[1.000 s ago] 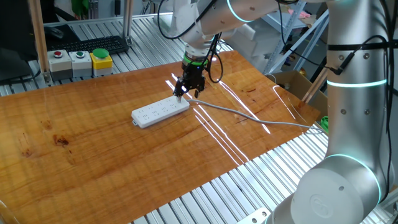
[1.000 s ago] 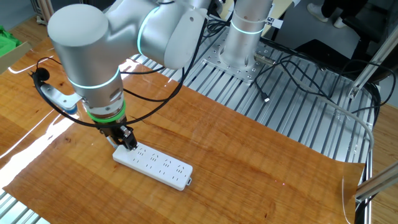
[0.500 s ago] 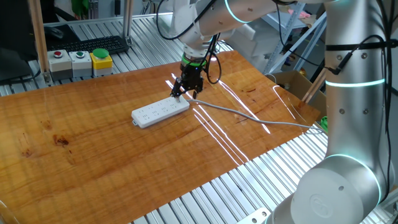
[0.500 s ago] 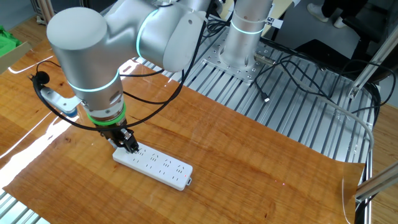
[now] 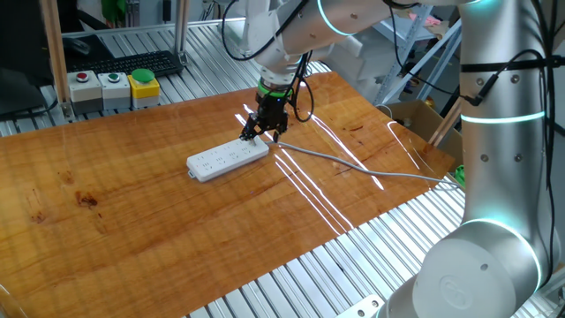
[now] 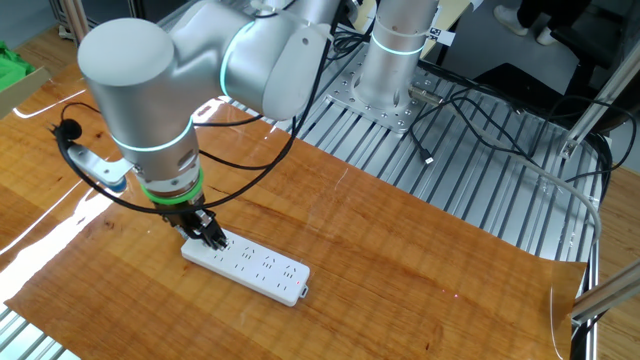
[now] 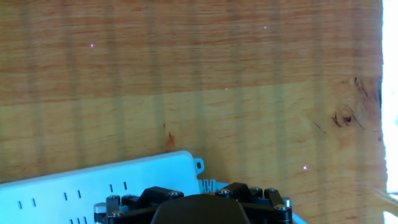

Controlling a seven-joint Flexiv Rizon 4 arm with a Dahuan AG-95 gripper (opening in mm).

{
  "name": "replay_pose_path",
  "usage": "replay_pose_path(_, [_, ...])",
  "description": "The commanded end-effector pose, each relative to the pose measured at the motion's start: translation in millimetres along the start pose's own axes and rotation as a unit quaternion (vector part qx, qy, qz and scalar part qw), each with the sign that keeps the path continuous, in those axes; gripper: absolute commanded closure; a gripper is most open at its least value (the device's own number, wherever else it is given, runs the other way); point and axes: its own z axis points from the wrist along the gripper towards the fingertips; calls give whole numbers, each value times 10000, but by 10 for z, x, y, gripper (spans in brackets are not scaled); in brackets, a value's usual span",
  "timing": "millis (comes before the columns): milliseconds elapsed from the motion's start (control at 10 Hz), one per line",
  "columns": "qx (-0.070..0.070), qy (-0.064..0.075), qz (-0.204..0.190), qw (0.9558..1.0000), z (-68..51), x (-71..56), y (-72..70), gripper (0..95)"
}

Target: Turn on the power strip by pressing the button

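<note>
The white power strip [image 5: 228, 159] lies flat on the wooden table [image 5: 132, 221], with its grey cable [image 5: 353, 165] running off to the right. My gripper [image 5: 252, 134] points down at the strip's cable end, at or just above its top face. In the other fixed view the gripper [image 6: 213, 238] stands over the left end of the strip [image 6: 250, 266]. The hand view shows the strip [image 7: 93, 186] with its sockets at the bottom left, partly behind the dark gripper body [image 7: 205, 208]. The fingertips and the button are hidden.
Three boxes with red and green buttons [image 5: 115, 87] and a keyboard [image 5: 132, 64] sit beyond the table's far edge. A cardboard box [image 5: 415, 119] stands at the right. The arm's base column [image 5: 503, 132] rises at the right front. Loose cables [image 6: 470, 110] lie on the metal bench.
My gripper has shifted slightly at the strip's cable end. The power strip has not moved.
</note>
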Motion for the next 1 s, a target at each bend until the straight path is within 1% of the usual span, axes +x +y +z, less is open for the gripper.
replay_pose_path(100, [18, 59, 21, 10000, -21, 12, -8, 190])
replay_pose_path(200, [32, 72, 45, 10000, -34, 18, -13, 190])
replay_pose_path(300, [32, 126, 69, 9999, -60, 32, -22, 190])
replay_pose_path(400, [36, 133, 67, 9999, -76, 41, -28, 0])
replay_pose_path(500, [81, 170, 43, 9998, -182, 87, -66, 0])
replay_pose_path(600, [87, 183, 50, 9998, -241, 121, -83, 0])
replay_pose_path(800, [104, 226, 54, 9997, -311, 164, -94, 0])
replay_pose_path(1000, [136, 236, 143, 9995, -341, 182, -94, 0])
